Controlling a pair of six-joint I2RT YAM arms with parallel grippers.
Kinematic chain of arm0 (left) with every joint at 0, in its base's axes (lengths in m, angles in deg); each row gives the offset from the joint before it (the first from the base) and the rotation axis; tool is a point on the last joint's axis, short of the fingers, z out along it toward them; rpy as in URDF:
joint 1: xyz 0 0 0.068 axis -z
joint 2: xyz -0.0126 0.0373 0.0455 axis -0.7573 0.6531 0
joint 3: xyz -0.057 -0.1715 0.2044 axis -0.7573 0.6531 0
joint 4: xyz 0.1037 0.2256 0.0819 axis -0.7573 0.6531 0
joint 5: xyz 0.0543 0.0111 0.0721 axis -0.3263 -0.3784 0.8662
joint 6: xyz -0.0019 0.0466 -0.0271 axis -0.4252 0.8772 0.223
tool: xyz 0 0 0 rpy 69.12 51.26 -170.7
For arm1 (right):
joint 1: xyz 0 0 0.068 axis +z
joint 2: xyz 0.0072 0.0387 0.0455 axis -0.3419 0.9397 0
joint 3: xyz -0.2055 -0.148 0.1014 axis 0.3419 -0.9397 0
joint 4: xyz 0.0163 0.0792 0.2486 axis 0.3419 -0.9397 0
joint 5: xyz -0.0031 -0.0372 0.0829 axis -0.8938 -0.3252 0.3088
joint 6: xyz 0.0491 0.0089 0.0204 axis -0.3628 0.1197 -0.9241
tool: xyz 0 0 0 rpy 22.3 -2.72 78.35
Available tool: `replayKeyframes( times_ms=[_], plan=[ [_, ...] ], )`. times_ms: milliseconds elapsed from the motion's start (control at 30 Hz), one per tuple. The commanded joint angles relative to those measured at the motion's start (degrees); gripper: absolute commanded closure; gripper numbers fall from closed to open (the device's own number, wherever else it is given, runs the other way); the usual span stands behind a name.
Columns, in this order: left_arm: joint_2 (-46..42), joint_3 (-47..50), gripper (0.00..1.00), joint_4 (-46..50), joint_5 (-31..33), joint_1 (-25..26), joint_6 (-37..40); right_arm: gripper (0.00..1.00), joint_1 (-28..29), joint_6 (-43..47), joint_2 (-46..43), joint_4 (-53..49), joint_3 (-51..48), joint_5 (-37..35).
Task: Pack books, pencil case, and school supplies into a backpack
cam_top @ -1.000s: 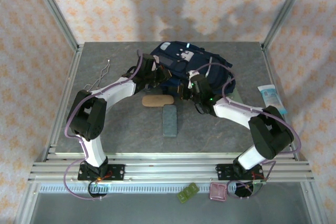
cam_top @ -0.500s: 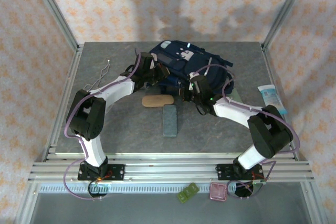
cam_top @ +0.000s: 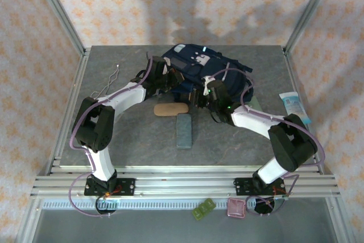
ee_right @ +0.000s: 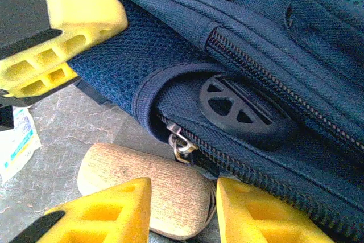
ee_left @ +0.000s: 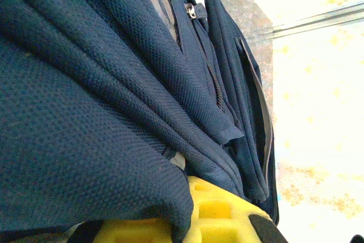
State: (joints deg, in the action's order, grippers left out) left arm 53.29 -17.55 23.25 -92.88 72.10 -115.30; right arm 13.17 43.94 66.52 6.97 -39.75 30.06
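**Patterned walls around a grey table**

The back wall (cam_top: 114,4) is covered in pale cream paper with a repeating orange flower-like print, and the same paper runs along the left wall (cam_top: 25,95) and the right wall (cam_top: 344,66). Slanting silver metal posts (cam_top: 57,9) mark the corners. A broad soft shadow (cam_top: 187,9) falls across the middle of the back wall; elsewhere the light is even and mild. The table (cam_top: 136,140) has a mottled grey, stone-like top. Ribbed silver rails (cam_top: 182,183) run along its near edge, and a darker grey surface (cam_top: 142,226) lies below them.
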Motion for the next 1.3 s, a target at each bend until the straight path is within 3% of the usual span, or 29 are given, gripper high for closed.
replayKeyframes(
  times_ms=[0,133,233,333,400,600,833,967,1100,1267],
  plan=[
    [-1.0,-4.0,1.0,-5.9,-1.9,0.7,0.0,0.65,-0.2,-1.0,1.7,1.6,3.1,-3.3],
    [-1.2,-4.1,1.0,-6.0,-1.8,0.8,-0.1,0.66,-0.2,-0.8,2.4,1.6,4.2,-5.6],
    [-1.1,-4.2,1.0,-6.3,-2.1,0.8,-0.3,0.75,-0.2,-0.3,3.8,1.3,5.8,-6.2],
    [-1.2,-4.5,1.0,-6.5,-2.2,0.8,-0.4,0.77,-0.2,-0.3,5.1,1.0,7.0,-6.9],
    [-1.2,-4.6,1.0,-6.2,-2.0,0.9,-0.2,0.89,-0.2,-0.3,5.5,0.9,7.6,-7.8],
    [-1.0,-4.7,1.0,-6.3,-1.8,0.8,-0.3,1.0,-0.2,-0.6,5.7,-0.6,7.3,-11.4],
    [-0.9,-5.6,1.0,-3.8,0.6,0.0,2.1,1.0,-0.3,0.0,2.4,-6.6,4.8,-13.1],
    [-0.8,-6.3,1.0,1.3,6.0,0.0,7.3,1.0,-0.7,1.0,2.0,-18.8,6.6,-10.6],
    [0.1,-4.8,1.0,1.3,7.4,-0.2,8.6,1.0,-1.1,1.5,2.5,-28.8,7.3,-10.7],
    [0.2,-2.9,1.0,1.3,11.4,-1.0,10.3,1.0,-4.3,0.6,-1.0,-30.5,4.0,-14.5]
  ],
)
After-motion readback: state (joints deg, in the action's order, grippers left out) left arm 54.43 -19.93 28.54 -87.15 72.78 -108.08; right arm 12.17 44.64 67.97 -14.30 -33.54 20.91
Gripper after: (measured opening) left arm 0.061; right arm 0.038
